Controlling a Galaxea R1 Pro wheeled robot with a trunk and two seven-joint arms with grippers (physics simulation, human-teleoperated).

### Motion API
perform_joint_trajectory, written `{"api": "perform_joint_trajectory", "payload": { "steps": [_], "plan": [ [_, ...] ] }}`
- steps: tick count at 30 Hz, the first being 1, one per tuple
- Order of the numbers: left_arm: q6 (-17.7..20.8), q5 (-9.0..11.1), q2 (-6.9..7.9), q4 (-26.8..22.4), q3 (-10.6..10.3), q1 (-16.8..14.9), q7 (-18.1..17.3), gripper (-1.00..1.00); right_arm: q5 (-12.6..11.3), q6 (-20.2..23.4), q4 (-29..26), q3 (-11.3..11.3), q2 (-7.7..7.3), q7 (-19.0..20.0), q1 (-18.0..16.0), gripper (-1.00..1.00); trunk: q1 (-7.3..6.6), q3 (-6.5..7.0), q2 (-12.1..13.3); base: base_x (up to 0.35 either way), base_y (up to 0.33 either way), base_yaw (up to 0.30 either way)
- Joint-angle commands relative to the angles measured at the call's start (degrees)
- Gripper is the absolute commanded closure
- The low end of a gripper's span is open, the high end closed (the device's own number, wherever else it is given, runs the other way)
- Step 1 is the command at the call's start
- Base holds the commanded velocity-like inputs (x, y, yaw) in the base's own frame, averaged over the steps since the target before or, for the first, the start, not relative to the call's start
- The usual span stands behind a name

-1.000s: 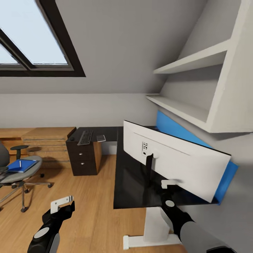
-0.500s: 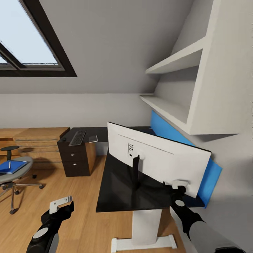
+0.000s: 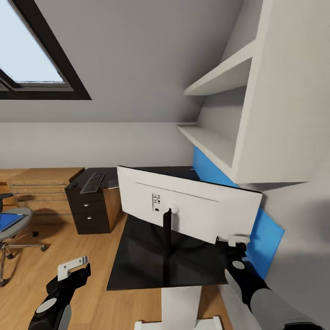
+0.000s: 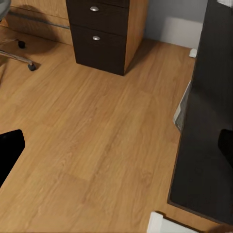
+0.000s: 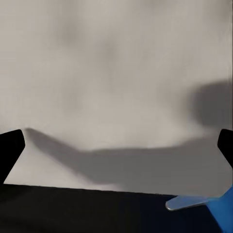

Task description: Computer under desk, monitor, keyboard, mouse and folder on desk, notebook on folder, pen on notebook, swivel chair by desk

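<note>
Hovering low over the wood floor, the left gripper is showing its fingers spread wide, holding nothing. The right gripper is sitting at the monitor's lower edge, fingers wide apart too. The monitor is standing on the black worktop, its white back facing the camera, long axis running left-right. Farther off, the keyboard is lying lengthwise on the drawer unit.

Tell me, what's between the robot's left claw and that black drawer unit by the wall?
Bare wood floor, in the left wrist view. In the head view the left gripper hangs apart from the drawer unit.
</note>
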Motion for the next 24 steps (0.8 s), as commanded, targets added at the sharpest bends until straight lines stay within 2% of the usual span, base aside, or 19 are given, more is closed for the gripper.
{"api": "perform_joint_trajectory", "payload": {
  "steps": [1, 8, 21, 24],
  "plan": [
    [0.28, 0.26, -0.04, -0.08, 0.07, -0.05, 0.21, -1.00, -0.24, -0.14, 0.03, 0.39, -0.06, -0.33, -0.06, -1.00, 0.03, -0.10, -0.09, 0.042, -0.033, 0.000],
    [0.28, 0.23, -0.05, -0.08, 0.08, -0.05, 0.21, -1.00, -0.24, -0.14, -0.02, 0.39, -0.04, -0.30, -0.06, -1.00, 0.03, -0.10, -0.09, 0.094, -0.010, 0.000],
    [0.29, 0.22, -0.01, -0.08, 0.26, -0.05, 0.21, -1.00, -0.15, -0.14, -0.18, 0.54, 0.16, -0.33, -0.06, -1.00, 0.03, -0.10, -0.09, 0.309, 0.004, 0.000],
    [0.31, 0.26, -0.01, -0.31, 0.93, -0.05, 0.21, -1.00, -0.15, -0.14, -0.18, 0.54, 0.16, -0.33, -0.06, -1.00, 0.03, -0.10, -0.09, 0.323, 0.080, 0.000]
  ]
}}
